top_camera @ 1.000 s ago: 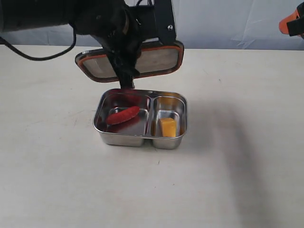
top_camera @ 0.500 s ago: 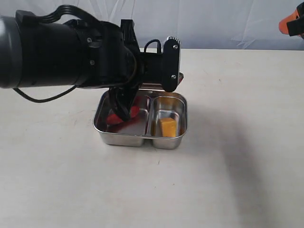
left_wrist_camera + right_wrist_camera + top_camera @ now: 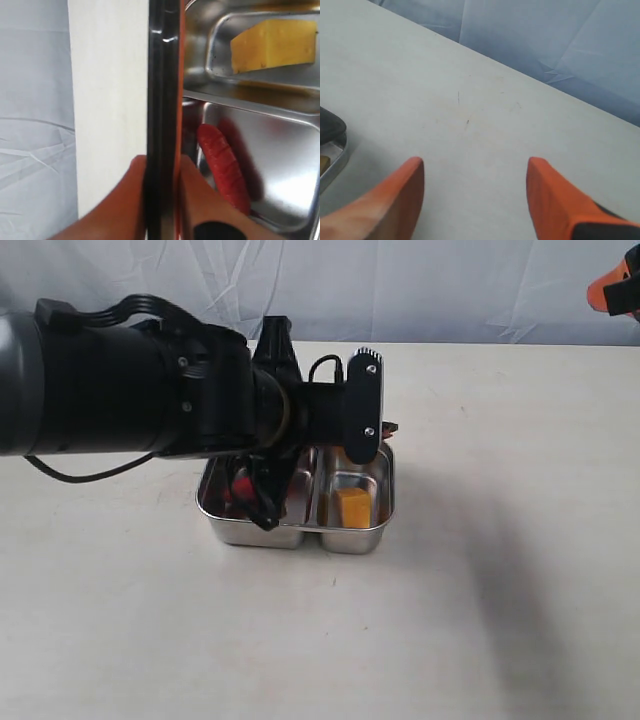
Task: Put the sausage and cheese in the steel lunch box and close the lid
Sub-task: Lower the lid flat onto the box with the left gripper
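**Exterior view:** At frame centre the steel lunch box (image 3: 300,532) sits on the pale table (image 3: 500,620). The cheese (image 3: 352,508) lies in its smaller right compartment. The sausage (image 3: 236,490) shows only as a red sliver in the larger left compartment, behind the black left arm (image 3: 150,390).

**Left wrist view:** The left gripper (image 3: 162,167) is clamped on the lid (image 3: 162,90), which is seen edge-on close beside the box's rim.

**Right wrist view:** The right gripper (image 3: 475,170) hangs spread wide and empty over the table.
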